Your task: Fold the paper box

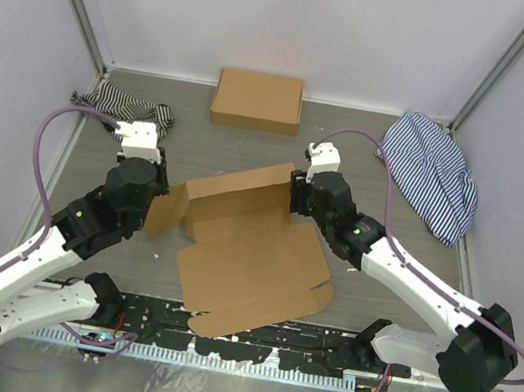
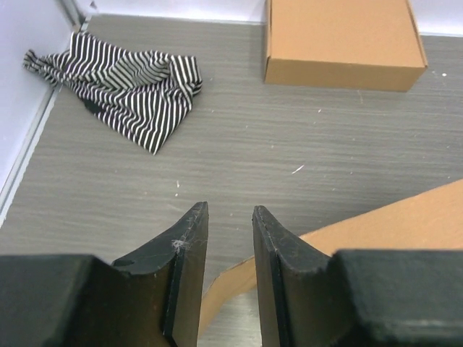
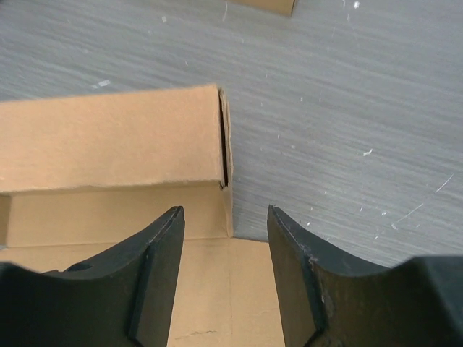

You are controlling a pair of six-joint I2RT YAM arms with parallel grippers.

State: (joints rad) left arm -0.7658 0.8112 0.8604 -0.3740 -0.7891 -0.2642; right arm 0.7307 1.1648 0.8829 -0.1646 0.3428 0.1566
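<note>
paper box (image 2: 391,220) cut by right edge, lower part apparently under left pincer (image 2: 229,211)

Arms (image 1: 15,269) white, blk joints (image 1: 131,188) + end effectors (image 2: 228,213) (purple cables (image 1: 36,151)).

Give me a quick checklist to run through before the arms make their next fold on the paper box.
1. Left pincer empty: ok, jaws apart, nothing between.
2. Right pincer empty: ok, jaws apart, box corner just ahead.
3. Back wall raised: ok, it stands.
4. Front panel folded over: not ok, lies flat.
5. Side tabs tucked: cannot tell.
6. Left cloth, right cloth, closed box clear of the work: ok, all apart from it.
</note>
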